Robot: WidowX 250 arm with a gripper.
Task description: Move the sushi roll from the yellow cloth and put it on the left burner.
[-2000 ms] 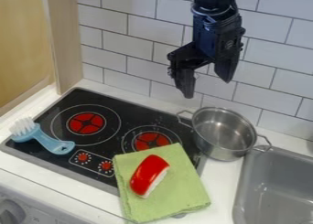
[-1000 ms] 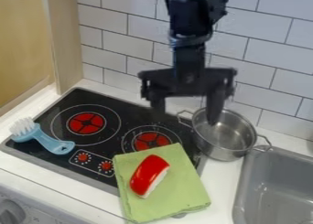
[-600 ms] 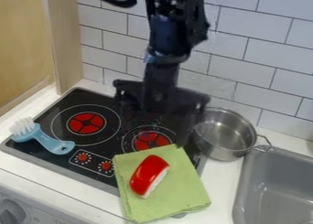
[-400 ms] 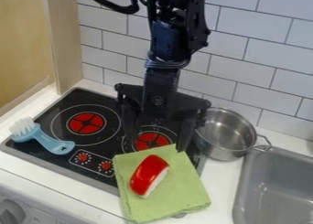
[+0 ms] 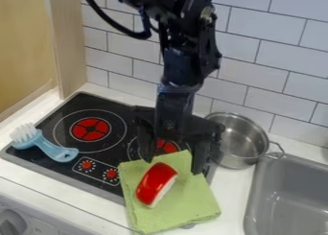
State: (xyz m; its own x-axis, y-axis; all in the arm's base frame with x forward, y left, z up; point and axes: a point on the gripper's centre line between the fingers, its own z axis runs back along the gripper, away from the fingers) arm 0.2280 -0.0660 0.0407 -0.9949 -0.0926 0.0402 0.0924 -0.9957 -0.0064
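One brush [image 5: 56, 150] – on stove [image 5: 80, 102] | pot [image 5: 238, 156] – just right | gripper [image 5: 173, 166] partly hides right burner [image 5: 169, 146]

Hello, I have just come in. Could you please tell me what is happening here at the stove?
A black robot gripper hangs open above the far edge of the yellow-green cloth, close to the red and white sushi roll. It is not holding anything. The roll lies on the cloth, which partly covers the stovetop. The task is to put the roll on the left burner, so that part is not done yet.
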